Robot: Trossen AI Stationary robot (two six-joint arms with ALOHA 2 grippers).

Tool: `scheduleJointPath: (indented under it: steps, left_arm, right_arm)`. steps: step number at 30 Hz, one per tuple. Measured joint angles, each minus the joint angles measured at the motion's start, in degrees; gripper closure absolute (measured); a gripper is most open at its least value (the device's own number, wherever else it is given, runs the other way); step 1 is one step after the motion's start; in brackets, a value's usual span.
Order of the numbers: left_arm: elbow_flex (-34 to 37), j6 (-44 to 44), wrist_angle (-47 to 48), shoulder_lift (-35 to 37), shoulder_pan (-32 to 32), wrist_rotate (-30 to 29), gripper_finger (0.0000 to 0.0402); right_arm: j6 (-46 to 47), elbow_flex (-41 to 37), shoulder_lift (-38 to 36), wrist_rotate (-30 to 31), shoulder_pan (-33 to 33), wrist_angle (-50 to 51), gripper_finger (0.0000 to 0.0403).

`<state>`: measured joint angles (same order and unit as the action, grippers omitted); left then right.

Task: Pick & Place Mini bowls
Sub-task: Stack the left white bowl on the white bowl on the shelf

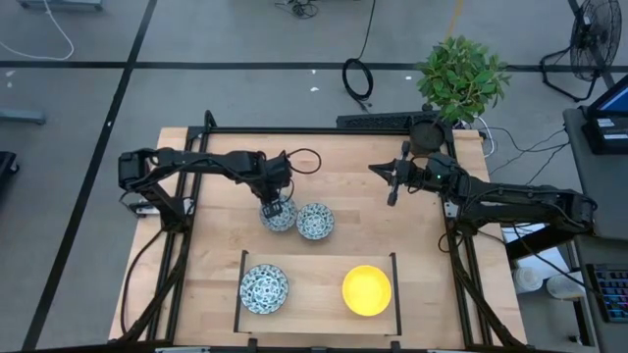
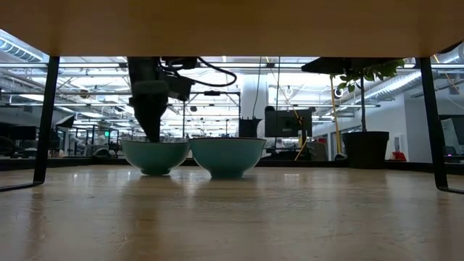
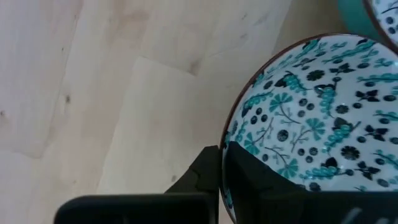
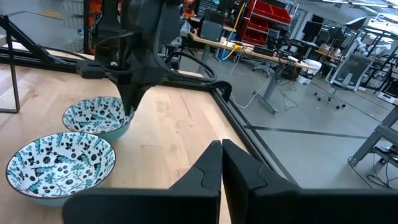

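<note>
Left to right. My left gripper (image 1: 274, 208) is at mid-table, its fingers pinched on the rim of a patterned mini bowl (image 1: 279, 215), one finger inside the wall and one outside, as the left wrist view shows (image 3: 311, 118). A second patterned bowl (image 1: 315, 222) sits just beside it on the right; the low view shows the two rims close, though I cannot tell whether they touch. Nearer the front edge, on a raised wooden shelf with dark legs (image 1: 243, 284), a third patterned bowl (image 1: 264, 288) lies on the left and a plain yellow bowl (image 1: 367, 290) on the right, well apart. My right gripper (image 1: 392, 192) waits above the table toward the back right, fingers pressed together on nothing.

I judge the bowls to be glazed ceramic: rigid, smooth, likely slippery and liable to chip if dropped or knocked against a neighbour. The rim is the only practical hold, since the curved wall gives no flat purchase; a rim pinch may let the bowl swing or tilt, so I would lift slowly and clear the adjacent bowl.

The surface is a light wooden tabletop (image 1: 216, 294), level. A potted plant (image 1: 459, 78) stands at the back right corner. Beyond lies an open workshop floor with cables, a fan and desks.
</note>
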<state>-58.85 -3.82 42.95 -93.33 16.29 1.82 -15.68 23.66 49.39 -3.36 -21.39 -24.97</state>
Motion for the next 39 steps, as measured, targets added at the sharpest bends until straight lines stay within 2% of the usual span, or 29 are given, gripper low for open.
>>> scheduleJointPath:
  steps: [5, 18, 28, 33, 36, 39]
  left_arm:
    - [0.2, -0.8, 0.8, 2.9, 0.0, -0.3, 0.0392]
    - [0.1, -4.6, 7.4, 14.0, -0.8, -10.1, 0.0389]
    - [-0.2, -9.4, 13.1, 19.8, -0.8, -11.5, 0.0385]
    - [-5.8, -16.2, 23.1, 20.0, -0.7, -10.8, 0.0393]
    - [-11.1, -20.6, 29.9, 19.9, -0.7, -10.6, 0.0382]
    - [-17.1, -22.0, 35.3, 19.8, -0.7, -8.4, 0.0388]
  right_arm:
    - [0.0, 0.0, 0.0, 0.0, 0.0, 0.0, 0.0403]
    - [0.0, 0.0, 0.0, 0.0, 0.0, 0.1, 0.0403]
    - [1.0, 0.0, 0.0, 0.0, 0.0, -0.1, 0.0403]
    - [1.5, 0.0, 0.0, 0.0, 0.0, -0.1, 0.0403]
    - [1.5, 0.0, 0.0, 0.0, 0.0, -0.1, 0.0403]
    - [1.5, 0.0, 0.0, 0.0, 0.0, -0.4, 0.0403]
